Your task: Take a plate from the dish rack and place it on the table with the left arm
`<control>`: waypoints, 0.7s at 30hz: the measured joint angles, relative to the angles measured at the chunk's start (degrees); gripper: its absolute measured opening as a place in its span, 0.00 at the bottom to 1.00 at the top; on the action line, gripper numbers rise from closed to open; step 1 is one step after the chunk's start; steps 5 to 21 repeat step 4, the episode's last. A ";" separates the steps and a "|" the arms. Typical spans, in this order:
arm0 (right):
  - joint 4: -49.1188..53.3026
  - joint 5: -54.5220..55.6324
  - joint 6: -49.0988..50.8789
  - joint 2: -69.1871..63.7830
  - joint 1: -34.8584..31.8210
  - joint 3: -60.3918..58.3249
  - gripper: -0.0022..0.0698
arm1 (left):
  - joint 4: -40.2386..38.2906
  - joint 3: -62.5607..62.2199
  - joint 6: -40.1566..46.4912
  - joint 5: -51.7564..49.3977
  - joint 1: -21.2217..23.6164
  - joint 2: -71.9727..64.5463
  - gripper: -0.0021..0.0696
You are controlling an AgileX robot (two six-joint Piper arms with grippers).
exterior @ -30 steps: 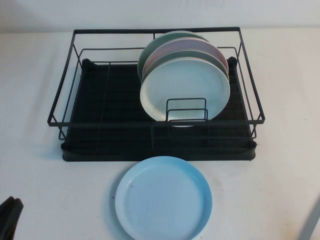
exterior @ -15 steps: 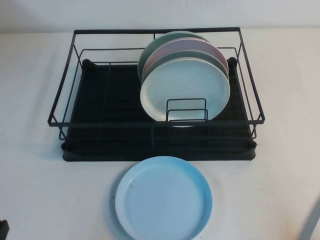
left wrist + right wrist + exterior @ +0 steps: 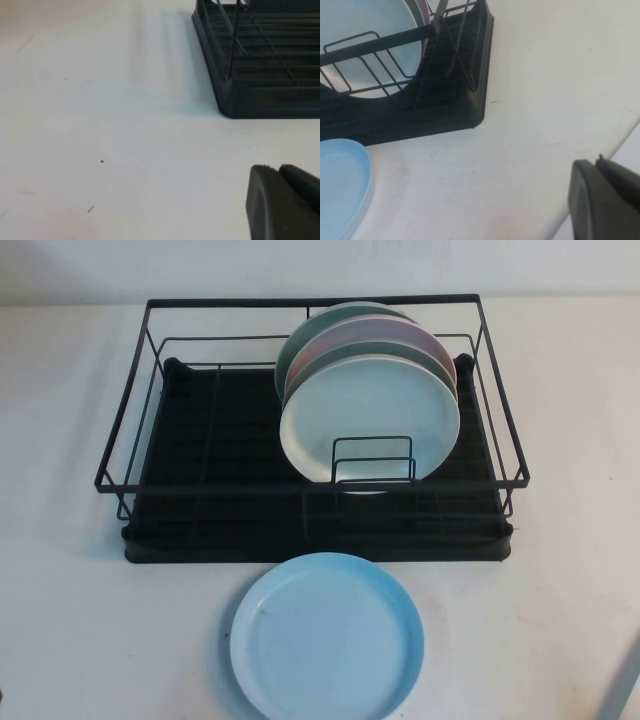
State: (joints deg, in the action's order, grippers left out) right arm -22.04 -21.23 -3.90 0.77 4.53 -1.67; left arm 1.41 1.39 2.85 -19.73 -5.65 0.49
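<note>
The sky-blue plate [image 3: 327, 637] lies flat on the white table [image 3: 80, 620], just in front of the black dish rack [image 3: 200, 510]. Nothing holds it. My left gripper [image 3: 277, 172] shows only in the left wrist view. Its fingers are shut together and empty, low over bare table off the rack's near left corner [image 3: 265, 95]. My right gripper [image 3: 597, 162] shows only in the right wrist view, shut and empty, near the table's edge off the rack's right corner [image 3: 445, 115]. The blue plate's rim [image 3: 340, 175] shows there too.
A pale mint-white plate [image 3: 370, 415] stands upright in the rack's right half, with a pink plate [image 3: 400, 335] and a green plate [image 3: 290, 350] behind it. The rack's left half holds no dishes. A grey strip [image 3: 625, 685] crosses the lower right corner.
The black tip of my left gripper has drawn back out of the lower left corner of the high view. The blue plate and the rack have not moved.
</note>
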 joint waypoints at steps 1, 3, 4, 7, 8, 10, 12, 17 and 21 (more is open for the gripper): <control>0.00 0.00 0.00 0.00 0.00 0.00 0.00 | 0.00 0.00 0.00 0.00 0.14 0.00 0.03; 0.00 0.00 0.00 0.00 0.00 0.00 0.00 | 0.00 0.00 0.00 0.00 0.13 0.00 0.03; 0.00 0.00 0.00 0.00 0.00 0.00 0.00 | 0.00 0.00 0.00 0.00 0.13 0.00 0.03; 0.00 0.00 0.00 0.00 0.00 0.00 0.00 | 0.00 0.00 0.00 0.00 0.13 0.00 0.03; 0.00 0.00 0.00 0.00 0.00 0.00 0.00 | 0.00 0.00 0.00 0.00 0.13 0.00 0.03; 0.00 0.00 0.00 0.00 0.00 0.00 0.00 | 0.00 0.00 0.00 0.00 0.13 0.00 0.03; 0.00 0.00 0.00 0.00 0.00 0.00 0.00 | 0.00 0.00 0.00 0.00 0.13 0.00 0.03; 0.00 0.00 0.00 0.00 0.00 0.00 0.00 | 0.00 0.00 0.00 0.00 0.13 0.00 0.03; 0.00 0.00 0.00 0.00 0.00 0.00 0.00 | 0.00 0.00 0.00 0.00 0.13 0.00 0.03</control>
